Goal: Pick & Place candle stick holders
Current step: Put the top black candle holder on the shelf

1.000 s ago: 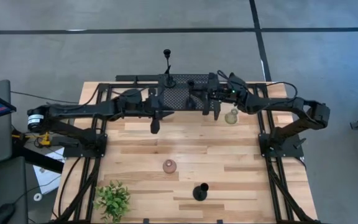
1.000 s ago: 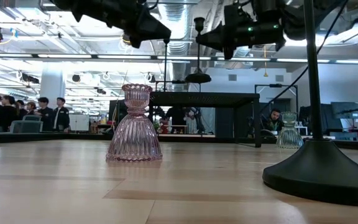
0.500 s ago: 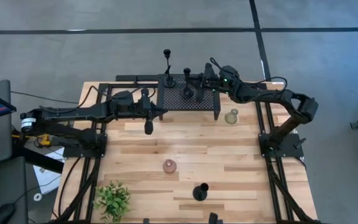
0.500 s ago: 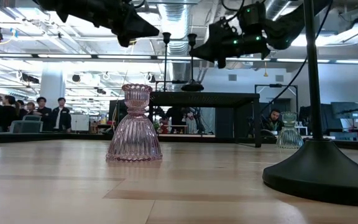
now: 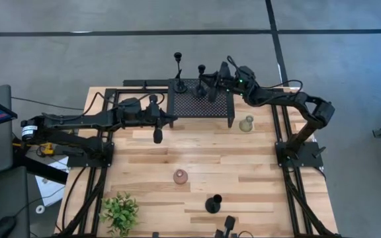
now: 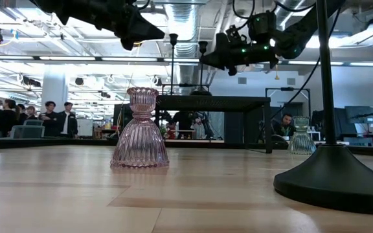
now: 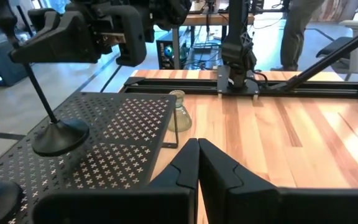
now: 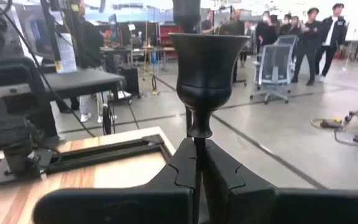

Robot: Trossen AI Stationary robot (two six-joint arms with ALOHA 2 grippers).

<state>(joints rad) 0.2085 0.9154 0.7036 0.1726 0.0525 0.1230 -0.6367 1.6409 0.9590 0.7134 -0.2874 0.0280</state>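
The perforated rack (image 5: 200, 104) sat along the table's (image 5: 243, 172) far edge, open wood before it. People stood in the hall behind. The right gripper (image 5: 211, 82) pinched the thin stem of a black candlestick (image 5: 202, 80), its base on the rack beside a taller one (image 5: 178, 73). The left gripper (image 5: 157, 135) hovered closed, empty, over the boards.

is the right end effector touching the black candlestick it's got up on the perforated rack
Touching. The right wrist view shows the right end effector shut on the candlestick's thin stem just under its cup.
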